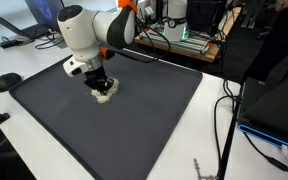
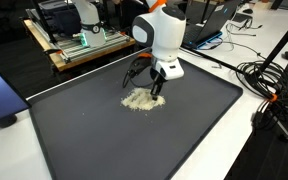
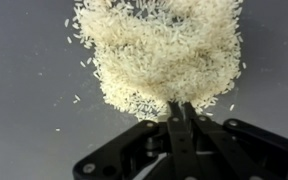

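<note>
The white bench (image 1: 29,62) carries a broad dark grey mat (image 2: 84,140). A loose pile of white rice grains (image 3: 159,50) fills the upper centre of the wrist view. The hand (image 3: 181,108), clenched and empty, touches the pile's lower edge. It is best kept low and slow, so the grains don't scatter.

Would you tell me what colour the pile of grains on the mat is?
The grain pile is creamy white, clearest in the wrist view.

- One dark mat (image 2: 94,140) on the tabletop (image 2: 249,150);
- One pile of rice grains (image 3: 159,50), lying within the mat's edges;
- One robot arm (image 2: 164,35);
- One gripper (image 3: 180,106) with two fingers (image 3: 174,125).
</note>
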You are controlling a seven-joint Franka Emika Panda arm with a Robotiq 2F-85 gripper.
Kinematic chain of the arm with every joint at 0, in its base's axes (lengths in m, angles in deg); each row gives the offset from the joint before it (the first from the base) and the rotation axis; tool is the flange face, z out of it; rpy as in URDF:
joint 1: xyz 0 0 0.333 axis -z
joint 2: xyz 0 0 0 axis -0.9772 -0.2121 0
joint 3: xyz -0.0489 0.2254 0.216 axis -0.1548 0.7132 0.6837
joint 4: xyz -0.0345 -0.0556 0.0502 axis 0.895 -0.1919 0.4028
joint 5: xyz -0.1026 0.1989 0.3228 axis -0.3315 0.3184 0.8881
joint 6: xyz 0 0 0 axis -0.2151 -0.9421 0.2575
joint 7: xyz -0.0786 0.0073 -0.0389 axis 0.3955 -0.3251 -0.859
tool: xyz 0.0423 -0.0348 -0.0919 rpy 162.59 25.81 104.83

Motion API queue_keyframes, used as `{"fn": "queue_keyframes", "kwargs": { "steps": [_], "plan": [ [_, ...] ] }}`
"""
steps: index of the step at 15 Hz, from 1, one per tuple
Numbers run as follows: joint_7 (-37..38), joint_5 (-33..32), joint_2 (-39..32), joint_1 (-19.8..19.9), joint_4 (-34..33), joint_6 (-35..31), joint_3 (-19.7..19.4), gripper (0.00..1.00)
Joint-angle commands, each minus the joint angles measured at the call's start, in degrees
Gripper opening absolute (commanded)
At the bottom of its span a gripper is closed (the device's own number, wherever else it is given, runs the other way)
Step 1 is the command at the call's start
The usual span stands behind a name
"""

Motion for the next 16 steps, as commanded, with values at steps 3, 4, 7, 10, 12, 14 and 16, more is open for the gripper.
{"fn": "queue_keyframes", "kwargs": {
  "steps": [3, 4, 7, 10, 12, 14, 16],
  "plan": [
    [-0.87, 0.52, 2.4, 0.06, 0.61, 1.24, -0.14, 0.47],
    [-0.8, 0.46, 3.03, -0.02, 0.98, 1.32, -0.18, 0.53],
    [-0.12, -0.12, 4.74, -0.65, 1.85, 1.46, -0.63, 0.73],
    [2.66, -2.46, 6.6, -2.98, 3.46, 0.71, -2.49, 0.95],
    [4.64, -4.99, 7.96, -5.19, 5.27, 0.02, -3.84, 1.0],
    [7.0, -8.38, 9.01, -7.64, 6.9, -0.27, -5.08, 1.0],
    [10.04, -12.09, 9.88, -10.3, 8.41, -0.76, -6.21, 1.0]
  ]
}}
